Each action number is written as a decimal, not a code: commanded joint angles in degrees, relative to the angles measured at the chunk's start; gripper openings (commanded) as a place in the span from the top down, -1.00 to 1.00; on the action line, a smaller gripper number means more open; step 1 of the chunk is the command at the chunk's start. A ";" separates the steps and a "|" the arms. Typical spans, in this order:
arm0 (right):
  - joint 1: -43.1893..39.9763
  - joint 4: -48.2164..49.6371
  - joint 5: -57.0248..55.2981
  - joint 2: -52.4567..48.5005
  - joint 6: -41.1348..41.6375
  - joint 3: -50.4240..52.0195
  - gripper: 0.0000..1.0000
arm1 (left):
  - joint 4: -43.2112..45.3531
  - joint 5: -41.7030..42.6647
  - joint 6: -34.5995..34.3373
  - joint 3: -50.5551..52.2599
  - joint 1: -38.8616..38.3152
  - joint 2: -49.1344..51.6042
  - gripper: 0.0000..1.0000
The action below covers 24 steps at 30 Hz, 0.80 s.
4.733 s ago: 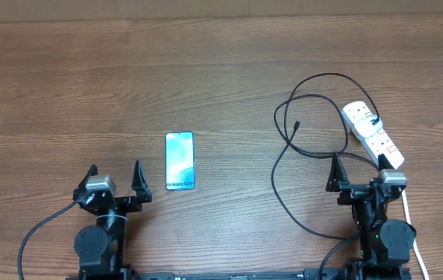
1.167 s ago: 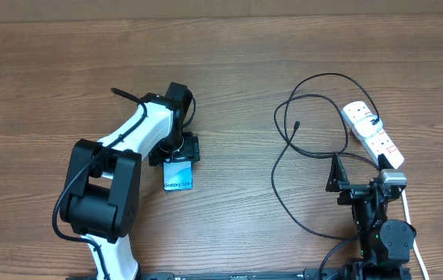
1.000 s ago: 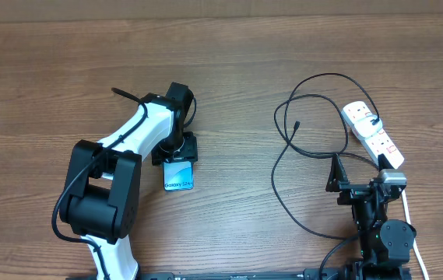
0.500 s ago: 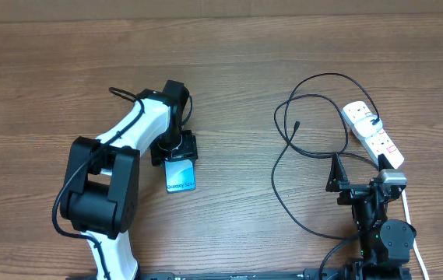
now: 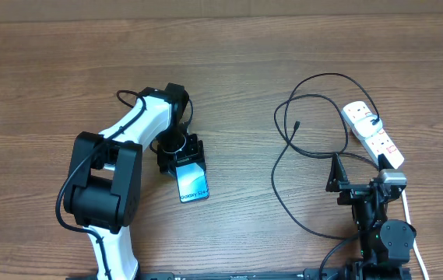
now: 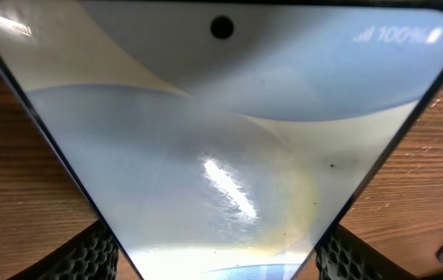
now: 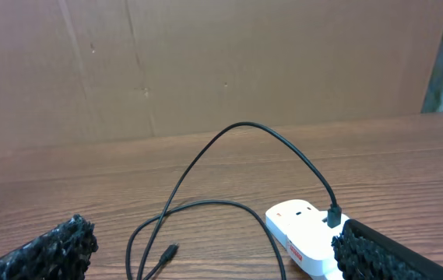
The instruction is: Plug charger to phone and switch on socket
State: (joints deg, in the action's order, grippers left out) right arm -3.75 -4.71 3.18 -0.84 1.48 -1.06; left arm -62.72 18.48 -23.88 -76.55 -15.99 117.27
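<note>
The phone (image 5: 192, 182) lies left of centre on the table, screen up, its "Galaxy S24" end toward the front and now tilted. My left gripper (image 5: 181, 153) is shut on its far end. In the left wrist view the phone's screen (image 6: 221, 148) fills the frame between my fingers. The charger (image 5: 283, 159) loops over the table's right side, its connector tip (image 5: 295, 124) free on the wood; the charger also shows in the right wrist view (image 7: 205, 204). Its plug sits in the white socket (image 5: 373, 135), which also shows in the right wrist view (image 7: 303, 227). My right gripper (image 5: 355, 173) is open and empty, near the socket's front end.
The socket's white cord (image 5: 409, 211) runs down past the right arm's base. A cardboard wall (image 7: 205, 62) stands behind the table's far edge. Bare wood lies between the phone and the charger loop.
My left arm came from rest to the phone and shut on its far end. In the last half second the phone has slid right and forward and turned slightly. The right arm has not moved.
</note>
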 commanded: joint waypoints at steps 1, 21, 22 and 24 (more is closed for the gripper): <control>-0.13 0.28 0.33 0.61 -0.24 0.61 -0.99 | 5.14 -0.81 1.97 2.01 -0.48 4.66 -0.19; -0.13 0.28 0.35 0.61 -0.24 0.61 -1.00 | 19.74 -20.76 1.99 2.45 -0.59 4.68 -0.73; -0.13 0.28 0.33 0.61 -0.24 0.61 -1.00 | 19.63 -20.57 2.01 2.58 -0.59 4.68 -0.79; -0.13 0.28 0.35 0.61 -0.24 0.61 -1.00 | 19.43 -20.26 1.99 2.84 -0.59 4.68 -0.92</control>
State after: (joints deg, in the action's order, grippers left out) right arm -3.75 -4.69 3.20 -0.84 1.48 -1.06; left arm -43.00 -2.46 -22.65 -77.23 -17.17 116.51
